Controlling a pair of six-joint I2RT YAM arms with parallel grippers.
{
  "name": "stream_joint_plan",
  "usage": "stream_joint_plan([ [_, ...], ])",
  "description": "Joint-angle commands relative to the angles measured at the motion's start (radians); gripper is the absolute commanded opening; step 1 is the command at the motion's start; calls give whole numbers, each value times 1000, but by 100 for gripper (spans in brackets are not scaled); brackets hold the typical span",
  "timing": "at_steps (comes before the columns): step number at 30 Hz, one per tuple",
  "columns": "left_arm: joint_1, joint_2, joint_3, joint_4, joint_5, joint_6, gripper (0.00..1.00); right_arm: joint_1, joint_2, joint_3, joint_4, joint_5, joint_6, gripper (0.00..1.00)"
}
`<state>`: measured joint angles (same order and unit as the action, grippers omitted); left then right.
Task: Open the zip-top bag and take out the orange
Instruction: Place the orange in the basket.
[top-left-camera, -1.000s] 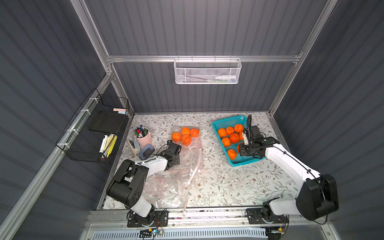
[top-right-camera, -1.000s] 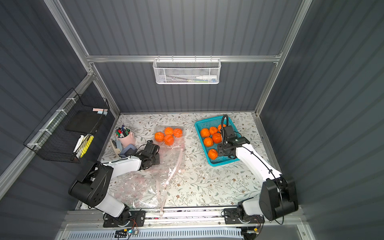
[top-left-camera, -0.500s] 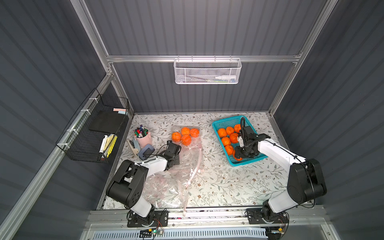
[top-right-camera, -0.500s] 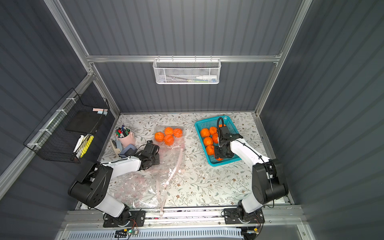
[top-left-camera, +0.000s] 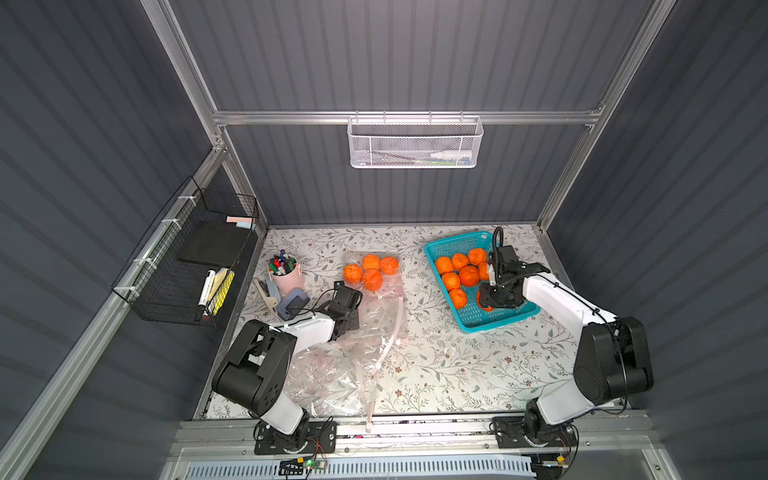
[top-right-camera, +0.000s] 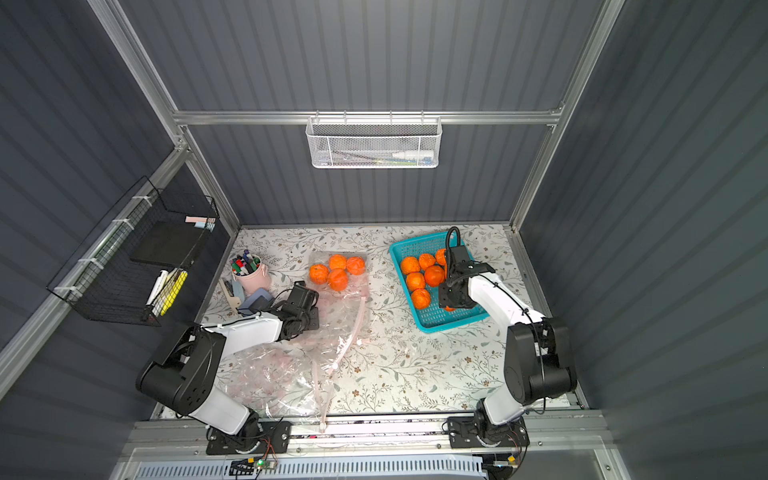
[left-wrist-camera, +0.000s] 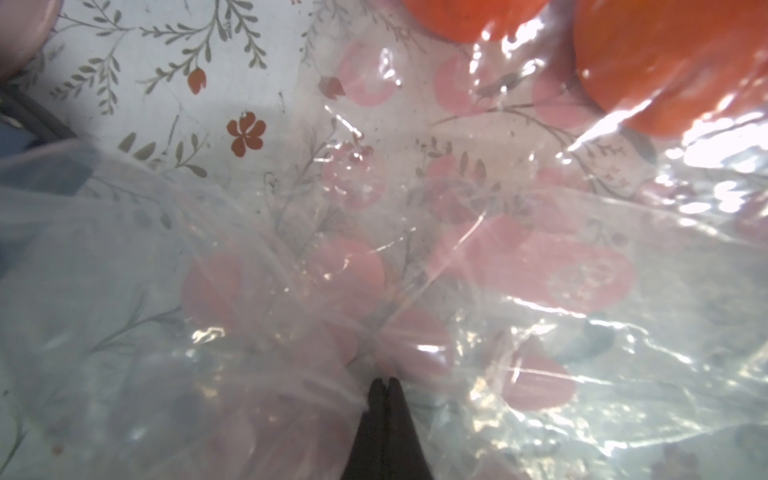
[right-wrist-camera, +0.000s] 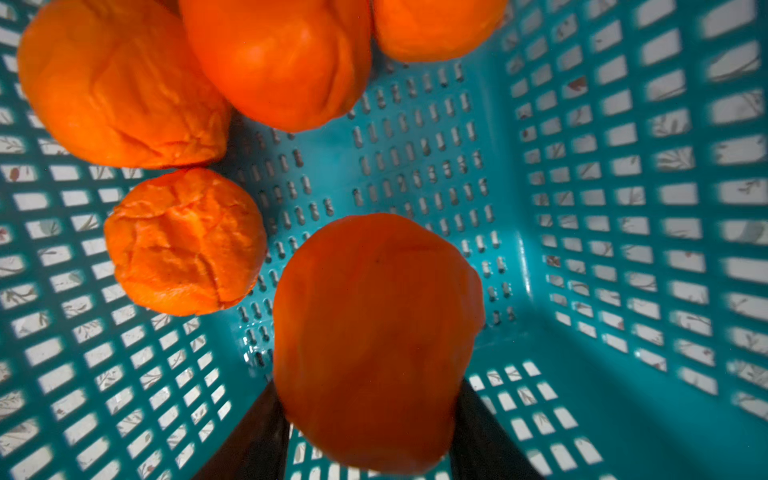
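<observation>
Right gripper (right-wrist-camera: 370, 419): jaws were set part-way apart and clamped on the held orange (right-wrist-camera: 376, 332), which was seen from the wrist just above the floor of the teal basket (top-left-camera: 503, 321)
Change, right arm: over the last second the elbow was drawn in towards the base, while the gripper was kept over the near end of the basket with its grip width unaltered
Basket contents: several loose oranges (top-left-camera: 468, 275) were found resting in the far half
Left gripper (left-wrist-camera: 384, 386): tips were shut tight, with film of the zip-top bag (top-left-camera: 374, 320) gathered at them and judged to be pinched; no shift was noted against the earlier views
Bag: it was laid flat on the floral cloth (top-left-camera: 436, 365), with the pink zip strip (top-left-camera: 394, 328) lying loose along the side towards the basket; the mouth was judged open
Bagged oranges (top-left-camera: 371, 277): four were left bunched at the far end of the bag, unmoved
Meaning: one orange was judged taken out and about to be set down, though release had not yet been made
Outstanding: four were still to be fetched, and the bag was judged held steady for that
</observation>
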<state>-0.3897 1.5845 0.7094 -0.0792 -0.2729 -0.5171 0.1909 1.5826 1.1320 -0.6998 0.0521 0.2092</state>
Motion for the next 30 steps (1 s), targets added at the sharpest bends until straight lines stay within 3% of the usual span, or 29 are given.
stream_joint_plan([
  [1, 3, 12, -39, -96, 30, -5, 0, -4, 64, 57, 29, -38, 3, 31],
  [7, 3, 9, -40, -95, 30, -6, 0, -8, 161, 108, 66, -123, 16, 36],
  [15, 3, 11, -37, -96, 28, -6, 0, -13, 215, 115, 87, -141, 12, 54],
  [23, 3, 14, -36, -100, 25, -8, 0, -13, 144, 101, 91, -89, 4, 74],
  [30, 4, -30, -16, -114, -22, -9, 0, -13, -34, 38, 137, 34, 22, 78],
])
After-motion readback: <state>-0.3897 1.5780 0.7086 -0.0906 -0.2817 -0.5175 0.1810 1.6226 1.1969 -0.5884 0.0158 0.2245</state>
